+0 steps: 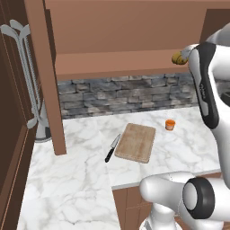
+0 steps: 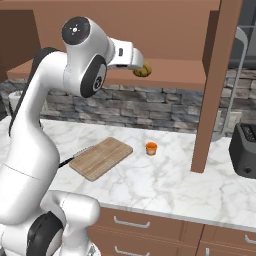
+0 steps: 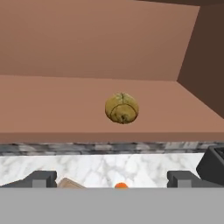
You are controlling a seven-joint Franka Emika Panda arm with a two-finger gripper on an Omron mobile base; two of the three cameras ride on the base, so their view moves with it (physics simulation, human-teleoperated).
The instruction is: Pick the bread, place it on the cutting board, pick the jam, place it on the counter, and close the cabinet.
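1. One knobbly, yellowish-brown bread (image 3: pixel 122 107) lump with dark creases sits on the flat reddish-brown shelf of the open cabinet (image 1: pixel 117 63), toward the shelf's right part and near its front edge.
2. The gripper (image 3: pixel 111 178) is raised to shelf height in front of the bread, its two small dark fingertips (image 3: pixel 40 178) spread wide and holding nothing; the bread lies beyond them, not touched.
3. From the right base camera the white arm's hand reaches to the shelf edge, and the bread (image 2: pixel 142 70) shows just past it.
4. The cabinet doors stand swung out: a plain wooden panel hangs edge-on at the left, another (image 2: pixel 215 85) at the right with a long silver bar handle.
5. Below, the counter (image 1: pixel 67 179) is smooth white marble with grey veins, backed by a rough grey stacked-stone wall (image 1: pixel 117 94).
6. The cutting board (image 1: pixel 135 142) is a thin, light wooden rectangle with rounded corners and fine grain, lying flat and angled on the counter.
7. A black-handled knife (image 1: pixel 112 148) lies just beside the board's left edge.
8. The jam (image 1: pixel 170 124), a small squat orange jar with a paler lid band, stands upright on the counter, right of the board and apart from it.
9. A dark boxy toaster (image 2: pixel 244 150) sits at the far right.
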